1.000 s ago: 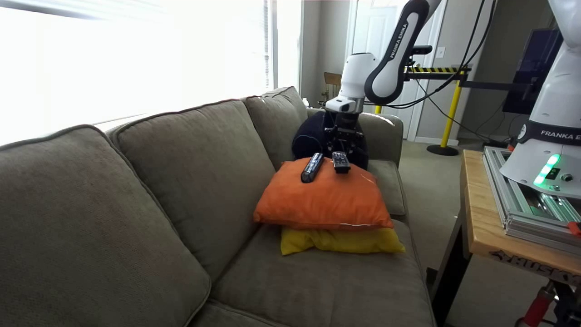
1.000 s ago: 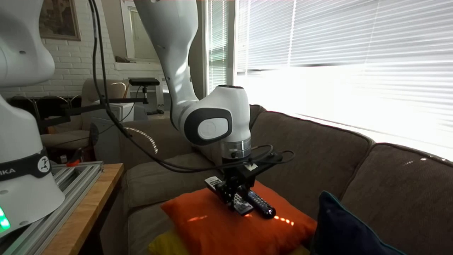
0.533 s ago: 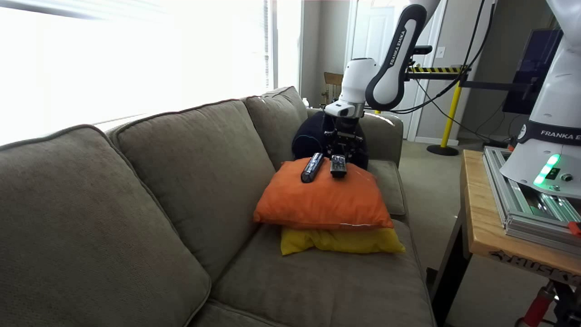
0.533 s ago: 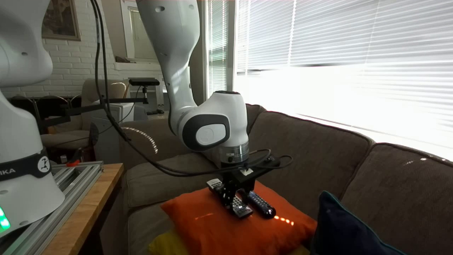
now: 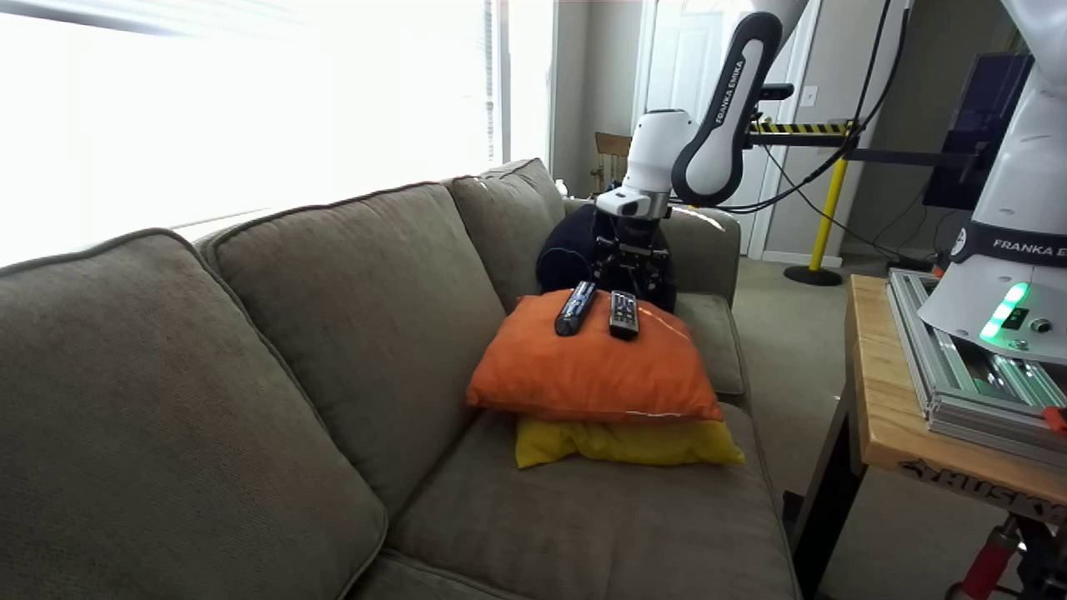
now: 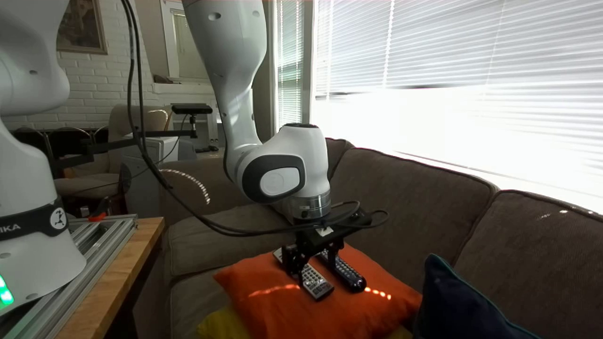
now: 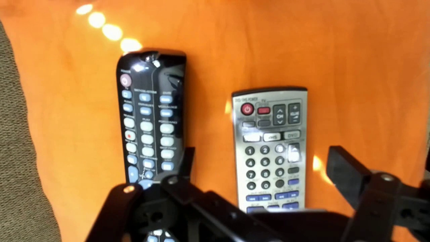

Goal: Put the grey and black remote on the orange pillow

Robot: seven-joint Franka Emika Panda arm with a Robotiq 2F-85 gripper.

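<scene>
Low in the wrist view, the gripper [image 7: 263, 164] has its jaws wide apart, gripping nothing; between them, right of centre, is the grey remote [image 7: 269, 141], left of it a black remote [image 7: 151, 111], both on the orange pillow [image 7: 215, 60].

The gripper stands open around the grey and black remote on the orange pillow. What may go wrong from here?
1. In the wrist view, one finger of the gripper overlaps the edge of the black remote; whether they touch I cannot tell, but retreating might drag it.
2. Fingers flank the grey and black remote, so a sideways move might knock it.
3. The orange pillow lies on a yellow pillow; a push might shift both.
</scene>
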